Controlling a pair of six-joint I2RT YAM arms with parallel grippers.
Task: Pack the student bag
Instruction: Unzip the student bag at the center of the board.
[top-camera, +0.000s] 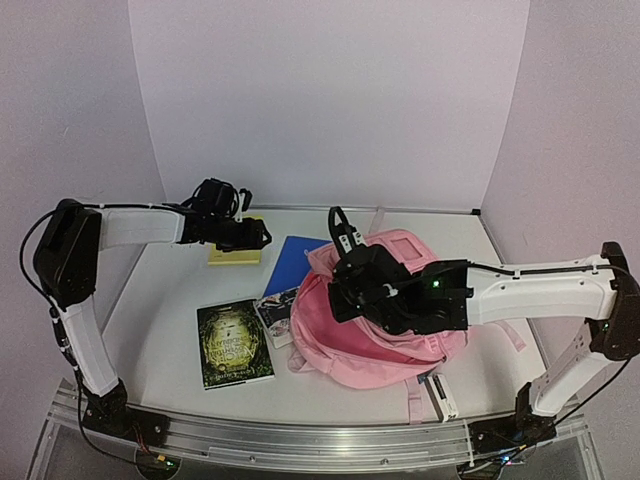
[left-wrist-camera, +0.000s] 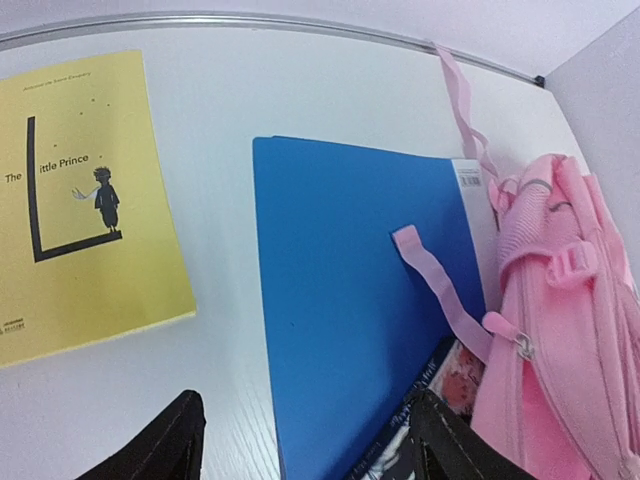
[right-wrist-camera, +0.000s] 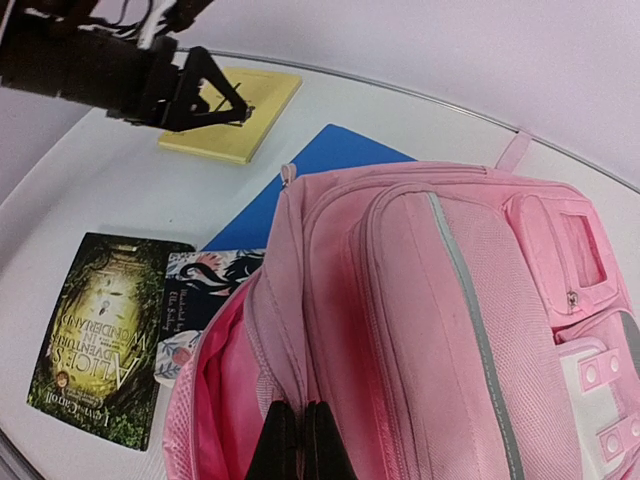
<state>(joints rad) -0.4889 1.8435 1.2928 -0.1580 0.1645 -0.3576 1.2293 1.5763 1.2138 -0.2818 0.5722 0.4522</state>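
The pink student bag (top-camera: 385, 325) lies right of centre on the table with its main opening facing left. My right gripper (top-camera: 345, 295) is shut on the fabric edge of that opening. In the right wrist view its fingertips (right-wrist-camera: 297, 445) pinch the pink flap (right-wrist-camera: 300, 330) beside the magenta lining (right-wrist-camera: 215, 400). My left gripper (top-camera: 262, 237) is open and empty above the table between the yellow book (top-camera: 233, 254) and the blue folder (top-camera: 295, 262). In the left wrist view its fingers (left-wrist-camera: 165, 445) stand wide apart over the folder's edge (left-wrist-camera: 350, 300).
The yellow "Little Prince" book (left-wrist-camera: 80, 200) lies at the back left. A green Alice book (top-camera: 233, 343) and a floral book (top-camera: 277, 318) lie left of the bag. The folder is partly under the bag. A white item (top-camera: 441, 395) lies by the bag's front strap.
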